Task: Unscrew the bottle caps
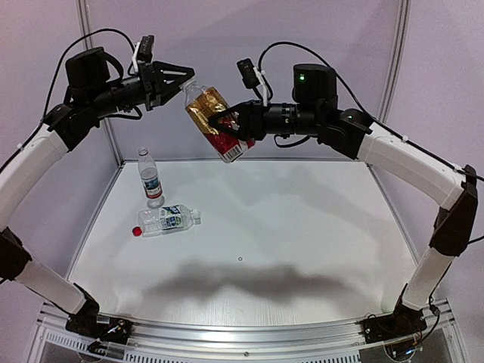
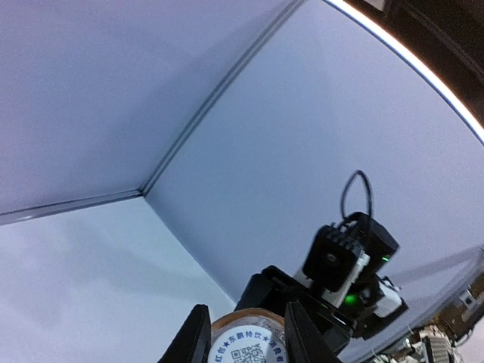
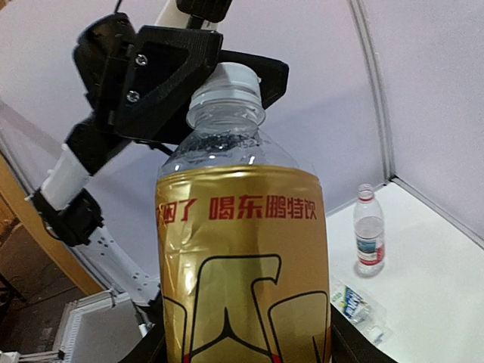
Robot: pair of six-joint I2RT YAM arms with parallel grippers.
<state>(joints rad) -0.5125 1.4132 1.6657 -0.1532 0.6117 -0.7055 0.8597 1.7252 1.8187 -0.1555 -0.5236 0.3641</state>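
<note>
The amber bottle [image 1: 212, 115] with a red-gold label hangs tilted in mid-air, high above the table. My right gripper [image 1: 231, 127] is shut on its body; in the right wrist view the label [image 3: 242, 265] fills the space between the jaws. My left gripper [image 1: 181, 82] is closed around its whitish cap [image 2: 246, 346], one finger on each side, and the cap also shows in the right wrist view [image 3: 229, 79]. A clear bottle with a blue-white-red label [image 1: 150, 177] stands upright at the table's back left. A clear bottle with a green-blue label [image 1: 169, 219] lies beside it, a loose red cap [image 1: 138, 231] by its bottom end.
The white table [image 1: 302, 227] is walled by pale panels at the back and sides. The two clear bottles also show in the right wrist view, one upright [image 3: 369, 236] and one lying [image 3: 355, 304]. The right wrist camera [image 2: 338, 262] faces my left gripper closely.
</note>
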